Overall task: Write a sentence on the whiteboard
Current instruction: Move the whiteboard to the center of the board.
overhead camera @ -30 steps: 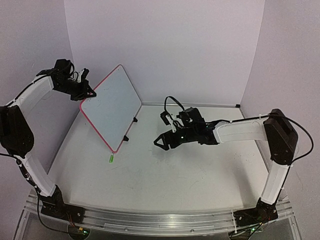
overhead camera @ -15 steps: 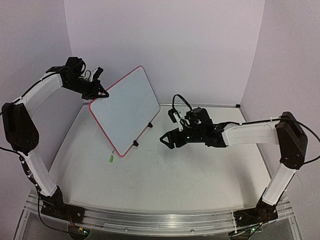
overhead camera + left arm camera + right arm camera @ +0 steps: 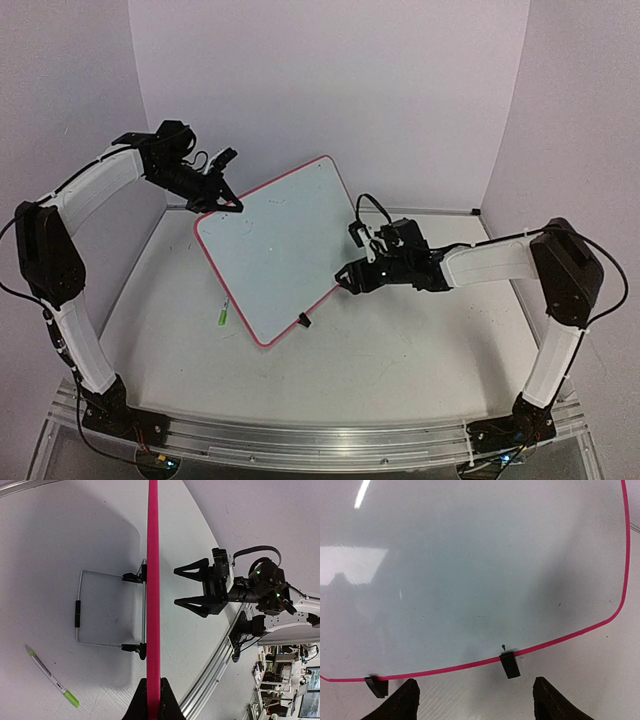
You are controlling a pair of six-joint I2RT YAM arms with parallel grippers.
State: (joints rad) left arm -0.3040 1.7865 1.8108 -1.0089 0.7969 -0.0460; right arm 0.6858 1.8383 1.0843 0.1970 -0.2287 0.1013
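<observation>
The whiteboard (image 3: 275, 250), white with a red-pink rim, is held tilted over the middle of the table, its near corner low. My left gripper (image 3: 222, 200) is shut on its far left corner. In the left wrist view the rim (image 3: 153, 580) shows edge-on and runs between my shut fingers (image 3: 153, 692). My right gripper (image 3: 345, 280) is open and empty just off the board's right edge. In the right wrist view the board face (image 3: 470, 570) fills the frame, with a black clip foot (image 3: 509, 664) between my spread fingertips (image 3: 402, 702).
A green-capped marker (image 3: 222, 316) lies on the table left of the board's near corner; it also shows in the left wrist view (image 3: 52, 677). A wire stand (image 3: 100, 607) hangs from the board's back. Purple walls close the back and sides.
My left arm has swung the whiteboard to the right and laid it lower, toward the table's middle. My right gripper has shifted slightly right, and the board's edge now reaches it.
</observation>
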